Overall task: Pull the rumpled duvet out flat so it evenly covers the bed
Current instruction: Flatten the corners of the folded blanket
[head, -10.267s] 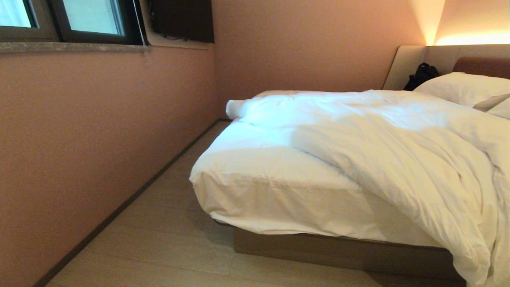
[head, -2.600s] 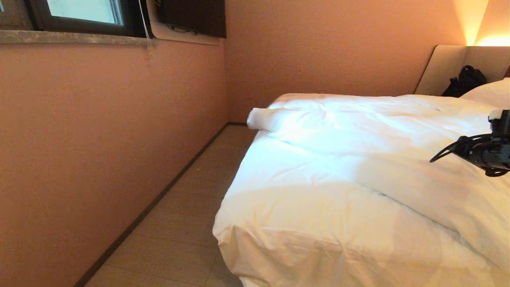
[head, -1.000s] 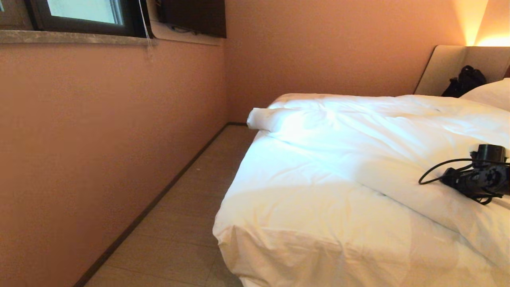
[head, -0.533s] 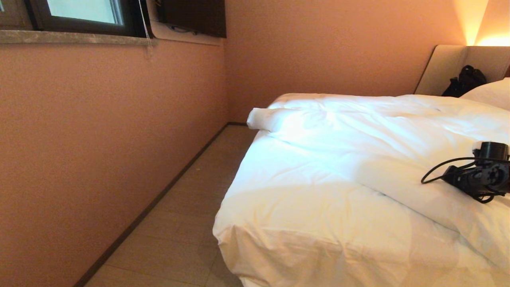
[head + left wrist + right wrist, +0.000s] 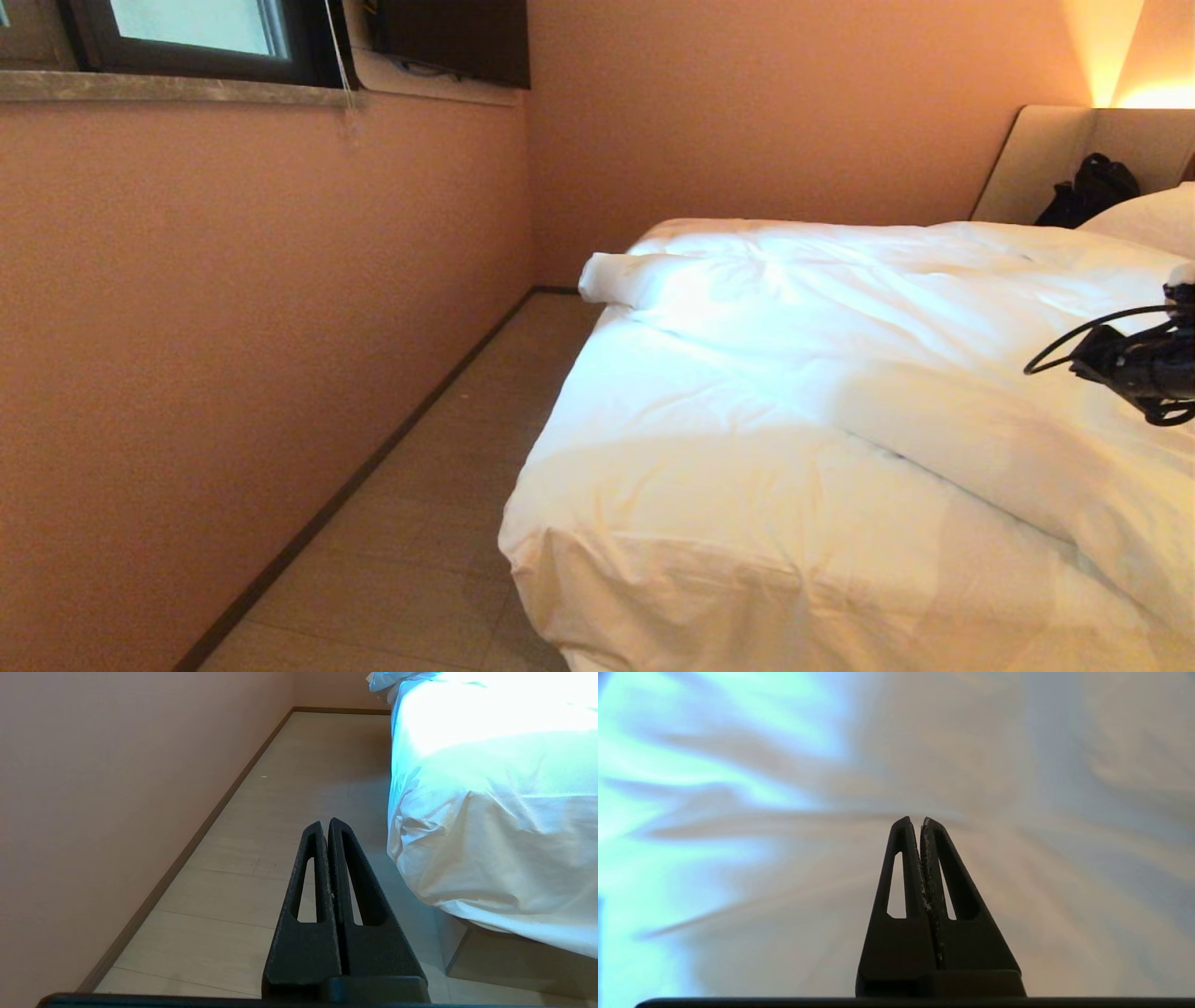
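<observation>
The right gripper [image 5: 920, 820] has its fingers [image 5: 901, 882] pressed together, tips pinching white cloth of the duvet [image 5: 934, 373], whose folds fan out from the tips. In the head view the arm's wrist shows above the duvet's near slope, well short of the headboard [image 5: 1036, 159]. The duvet lies rumpled across the bed [image 5: 747, 579], with one rolled corner jutting past the far side edge; its near edge runs slantwise, leaving the foot corner in bare sheet. A pillow [image 5: 1144, 219] and a black bag [image 5: 1088, 187] sit by the headboard. The left gripper [image 5: 327, 822], fingers [image 5: 306, 882] together and empty, hangs over the floor [image 5: 280, 812] beside the bed's foot corner. A floor strip runs open between bed and wall [image 5: 233, 327].
</observation>
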`<state>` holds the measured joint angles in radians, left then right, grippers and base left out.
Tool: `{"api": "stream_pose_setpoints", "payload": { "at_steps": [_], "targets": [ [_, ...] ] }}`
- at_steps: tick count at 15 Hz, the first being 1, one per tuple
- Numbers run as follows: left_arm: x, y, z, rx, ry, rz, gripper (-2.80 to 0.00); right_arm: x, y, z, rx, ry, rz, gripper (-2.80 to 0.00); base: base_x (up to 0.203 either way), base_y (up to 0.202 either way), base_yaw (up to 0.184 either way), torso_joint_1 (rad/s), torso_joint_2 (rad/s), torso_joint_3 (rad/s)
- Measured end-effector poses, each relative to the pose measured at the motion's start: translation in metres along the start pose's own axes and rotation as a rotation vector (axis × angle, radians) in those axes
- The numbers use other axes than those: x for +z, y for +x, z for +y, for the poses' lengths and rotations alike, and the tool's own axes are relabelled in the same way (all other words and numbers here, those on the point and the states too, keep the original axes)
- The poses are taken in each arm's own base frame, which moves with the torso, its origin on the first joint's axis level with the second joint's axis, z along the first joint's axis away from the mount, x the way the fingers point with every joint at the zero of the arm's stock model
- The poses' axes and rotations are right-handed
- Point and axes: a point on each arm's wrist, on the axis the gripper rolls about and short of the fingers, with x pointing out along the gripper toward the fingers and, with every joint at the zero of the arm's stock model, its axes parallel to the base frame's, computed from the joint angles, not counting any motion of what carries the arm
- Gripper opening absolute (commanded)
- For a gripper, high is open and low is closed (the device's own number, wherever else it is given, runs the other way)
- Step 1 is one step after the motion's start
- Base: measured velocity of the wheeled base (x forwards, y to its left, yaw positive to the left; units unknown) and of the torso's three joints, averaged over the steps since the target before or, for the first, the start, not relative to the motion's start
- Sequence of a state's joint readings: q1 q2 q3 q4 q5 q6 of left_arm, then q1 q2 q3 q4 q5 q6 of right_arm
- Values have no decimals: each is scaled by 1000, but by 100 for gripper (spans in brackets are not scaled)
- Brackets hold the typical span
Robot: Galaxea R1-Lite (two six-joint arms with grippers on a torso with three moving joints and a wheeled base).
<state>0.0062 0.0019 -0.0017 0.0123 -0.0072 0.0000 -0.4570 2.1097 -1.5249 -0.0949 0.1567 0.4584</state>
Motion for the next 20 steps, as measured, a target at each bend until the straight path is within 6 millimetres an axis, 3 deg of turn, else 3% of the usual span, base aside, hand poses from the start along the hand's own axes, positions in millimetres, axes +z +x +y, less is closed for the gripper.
{"api": "stream_pose_setpoints", "payload": {
  "at_steps": [2, 5, 10, 15, 20],
  "targets": [
    [0, 0, 0, 0, 0, 0, -280, 8, -21, 10, 48, 17, 24, -280, 0, 0, 0, 0, 0, 0],
    [0, 0, 0, -1, 0, 0, -280, 13, -33, 11, 78, 31, 62, -280, 0, 0, 0, 0, 0, 0],
    [0, 0, 0, 0, 0, 0, -280, 33, -37, -22, 20, 70, 19, -280, 0, 0, 0, 0, 0, 0],
    [0, 0, 0, -1, 0, 0, -280, 39, -39, -41, -16, 72, -2, -280, 0, 0, 0, 0, 0, 0],
    [0, 0, 0, 0, 0, 0, -280, 50, -47, -73, -83, 63, -36, -280, 0, 0, 0, 0, 0, 0]
  ]
}}
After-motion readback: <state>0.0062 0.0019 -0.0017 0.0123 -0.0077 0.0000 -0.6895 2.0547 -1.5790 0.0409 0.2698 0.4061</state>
